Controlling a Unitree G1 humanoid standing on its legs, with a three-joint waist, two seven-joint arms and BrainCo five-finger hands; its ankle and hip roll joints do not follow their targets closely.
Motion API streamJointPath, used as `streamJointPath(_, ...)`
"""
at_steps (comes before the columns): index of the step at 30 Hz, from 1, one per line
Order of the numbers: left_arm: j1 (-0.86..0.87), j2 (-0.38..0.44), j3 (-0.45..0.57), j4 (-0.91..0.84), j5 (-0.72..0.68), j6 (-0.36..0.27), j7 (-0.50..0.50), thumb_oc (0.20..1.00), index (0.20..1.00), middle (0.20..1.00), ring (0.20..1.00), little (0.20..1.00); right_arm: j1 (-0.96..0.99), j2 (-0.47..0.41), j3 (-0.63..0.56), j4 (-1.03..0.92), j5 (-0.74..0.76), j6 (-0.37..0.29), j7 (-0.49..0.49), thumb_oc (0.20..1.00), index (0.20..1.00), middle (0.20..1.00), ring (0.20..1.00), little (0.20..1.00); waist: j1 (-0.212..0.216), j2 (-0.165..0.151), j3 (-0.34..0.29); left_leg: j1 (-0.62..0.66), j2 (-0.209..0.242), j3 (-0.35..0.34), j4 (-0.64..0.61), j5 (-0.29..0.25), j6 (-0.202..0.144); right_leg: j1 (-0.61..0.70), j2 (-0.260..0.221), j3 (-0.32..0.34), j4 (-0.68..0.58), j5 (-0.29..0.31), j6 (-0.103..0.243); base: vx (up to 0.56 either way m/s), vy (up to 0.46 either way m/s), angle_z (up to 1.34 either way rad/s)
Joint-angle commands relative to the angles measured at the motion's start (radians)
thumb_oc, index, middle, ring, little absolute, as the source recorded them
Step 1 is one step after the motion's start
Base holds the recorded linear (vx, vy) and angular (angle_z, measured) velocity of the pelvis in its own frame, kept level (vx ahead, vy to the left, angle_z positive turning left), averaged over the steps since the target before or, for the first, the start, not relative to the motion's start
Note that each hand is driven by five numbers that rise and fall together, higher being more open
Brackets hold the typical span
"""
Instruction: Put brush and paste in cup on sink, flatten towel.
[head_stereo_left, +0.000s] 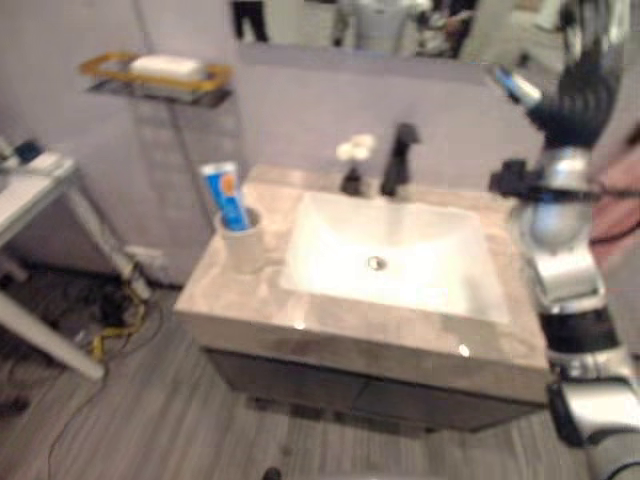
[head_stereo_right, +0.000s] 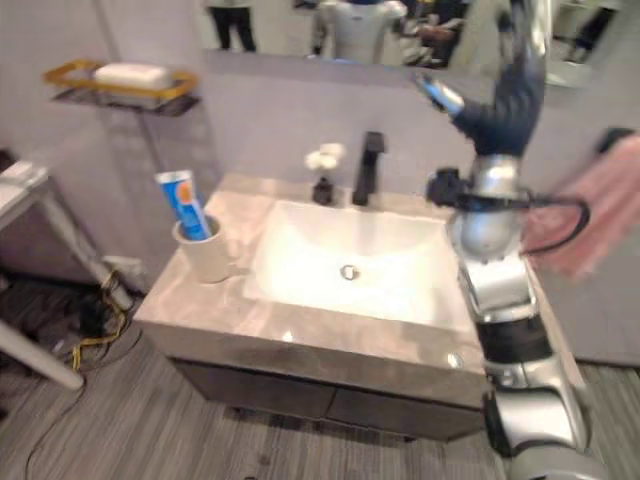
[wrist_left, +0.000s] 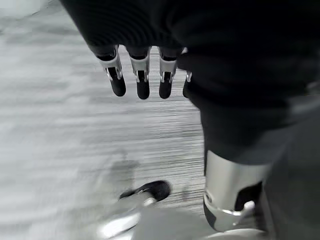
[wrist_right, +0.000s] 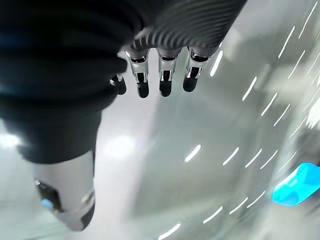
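Note:
A white cup (head_stereo_left: 242, 240) stands on the left of the marble sink counter (head_stereo_left: 250, 300), with a blue toothpaste tube (head_stereo_left: 226, 197) upright in it. My right hand (head_stereo_right: 510, 100) is raised high at the back right, up by the mirror. Its fingers (wrist_right: 165, 80) are straight and hold nothing, and its thumb (head_stereo_right: 440, 95) sticks out to the left. A pink towel (head_stereo_right: 588, 215) hangs to the right of the counter, partly behind my right arm. My left hand (wrist_left: 142, 80) hangs low over the wood floor, fingers relaxed and empty.
A black faucet (head_stereo_left: 400, 155) and a small white flower piece (head_stereo_left: 353, 160) stand behind the white basin (head_stereo_left: 330, 270). A yellow-rimmed wall shelf (head_stereo_left: 160, 72) holds a white bar. A white table (head_stereo_left: 30, 185) stands at the left with cables (head_stereo_left: 115, 320) below it.

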Motion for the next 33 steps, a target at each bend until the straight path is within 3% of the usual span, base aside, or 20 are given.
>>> streamJointPath(1,-0.057,0.008,-0.015,0.079,0.054,-0.019,0.007,1.0,1.0,1.0,1.0,1.0,-0.048,0.01,-0.038,0.006,-0.146,-0.018,-0.099,1.0,1.0,1.0,1.0,1.0,0.05,-0.022,0.021,0.009,0.029,0.04,0.018,-0.072,0.031,-0.006,-0.031,0.012,0.006,0.013,-0.011,-0.03,-0.077,-0.29)
streamJointPath(6,-0.053,-0.014,-0.021,0.084,0.114,-0.026,0.0,1.0,1.0,1.0,1.0,1.0,0.197,-0.004,-0.228,0.137,-0.2,-0.001,-0.188,1.0,1.0,1.0,1.0,1.0,-0.012,0.008,0.024,0.039,0.049,0.087,0.018,-0.082,0.029,-0.016,-0.009,0.065,0.006,0.007,-0.016,0.0,-0.089,-0.45)
streamJointPath(13,-0.07,-0.008,-0.052,0.041,0.132,-0.04,0.004,1.0,1.0,1.0,1.0,1.0,0.357,0.08,-0.298,0.332,-0.063,-0.031,-0.174,1.0,1.0,1.0,1.0,1.0,-0.061,0.025,0.035,0.049,0.055,0.087,0.018,-0.084,0.033,-0.012,0.006,0.079,0.012,0.003,-0.029,0.0,-0.038,-0.04)
streamJointPath(16,-0.073,-0.002,-0.065,0.013,0.128,-0.049,0.003,1.0,1.0,1.0,1.0,1.0,0.42,0.111,-0.315,0.54,0.008,-0.022,-0.169,1.0,1.0,1.0,1.0,1.0,-0.069,0.028,0.029,0.049,0.054,0.084,0.018,-0.083,0.031,-0.005,0.005,0.071,0.006,0.003,-0.026,0.01,-0.012,0.02)
streamJointPath(19,-0.083,0.009,-0.082,-0.012,0.096,-0.059,-0.005,1.0,1.0,1.0,1.0,1.0,0.412,0.135,-0.335,0.825,0.183,-0.025,-0.172,1.0,1.0,1.0,1.0,1.0,-0.071,0.027,0.024,0.042,0.053,0.074,0.018,-0.082,0.027,-0.004,0.002,0.06,0.006,0.002,-0.024,0.0,0.0,0.0)
streamJointPath(20,-0.086,0.013,-0.088,-0.021,0.087,-0.06,-0.011,1.0,1.0,1.0,1.0,1.0,0.419,0.134,-0.325,0.906,0.198,0.0,-0.163,1.0,1.0,1.0,1.0,1.0,-0.07,0.027,0.024,0.041,0.053,0.071,0.018,-0.083,0.026,-0.003,0.001,0.058,0.006,0.002,-0.025,-0.02,0.002,0.07)
streamJointPath(24,-0.085,0.019,-0.111,-0.04,0.079,-0.067,-0.014,1.0,1.0,1.0,1.0,1.0,0.411,0.131,-0.285,1.089,0.244,0.023,-0.102,1.0,1.0,1.0,1.0,1.0,-0.07,0.025,0.027,0.041,0.05,0.063,0.018,-0.083,0.025,0.001,-0.002,0.053,0.006,0.004,-0.027,-0.01,0.004,0.09)
streamJointPath(25,-0.082,0.028,-0.127,-0.07,0.07,-0.074,-0.02,1.0,1.0,1.0,1.0,1.0,0.396,0.135,-0.254,1.232,0.283,0.051,-0.04,1.0,1.0,1.0,1.0,1.0,-0.065,0.024,0.031,0.042,0.048,0.062,0.018,-0.084,0.025,0.004,-0.003,0.049,0.006,0.005,-0.026,-0.02,0.006,0.05)
streamJointPath(28,-0.075,0.047,-0.143,-0.136,0.051,-0.09,-0.041,1.0,1.0,1.0,1.0,1.0,0.37,0.152,-0.187,1.373,0.291,0.095,0.056,1.0,1.0,1.0,1.0,1.0,-0.056,0.022,0.038,0.039,0.046,0.06,0.018,-0.082,0.024,0.002,-0.005,0.045,0.006,0.008,-0.025,-0.03,0.008,0.06)
streamJointPath(30,-0.045,0.093,-0.152,-0.302,0.026,-0.113,-0.086,1.0,1.0,1.0,1.0,1.0,0.372,0.177,-0.124,1.421,0.265,0.121,0.14,1.0,1.0,1.0,1.0,1.0,-0.046,0.021,0.049,0.036,0.044,0.056,0.018,-0.08,0.024,0.002,-0.007,0.044,0.006,0.009,-0.024,-0.04,0.006,0.03)
streamJointPath(31,0.006,0.181,-0.173,-0.507,0.034,-0.153,-0.151,1.0,1.0,1.0,1.0,1.0,0.388,0.186,-0.081,1.437,0.247,0.141,0.234,1.0,1.0,1.0,1.0,1.0,-0.035,0.02,0.056,0.032,0.045,0.05,0.018,-0.077,0.023,0.002,-0.007,0.038,0.006,0.008,-0.023,0.0,0.0,0.0)
streamJointPath(32,0.012,0.185,-0.171,-0.515,0.032,-0.149,-0.155,1.0,1.0,1.0,1.0,1.0,0.39,0.187,-0.081,1.436,0.247,0.141,0.234,1.0,1.0,1.0,1.0,1.0,-0.036,0.019,0.054,0.031,0.044,0.049,0.018,-0.077,0.023,0.001,-0.007,0.038,0.006,0.008,-0.023,0.0,0.0,0.0)
streamJointPath(33,0.08,0.28,-0.139,-0.688,-0.059,-0.177,-0.257,1.0,1.0,1.0,1.0,1.0,0.419,0.194,-0.072,1.465,0.226,0.166,0.321,1.0,1.0,1.0,1.0,1.0,-0.028,0.02,0.057,0.028,0.044,0.046,0.018,-0.075,0.021,0.001,-0.008,0.033,0.006,0.007,-0.021,0.0,0.002,0.07)
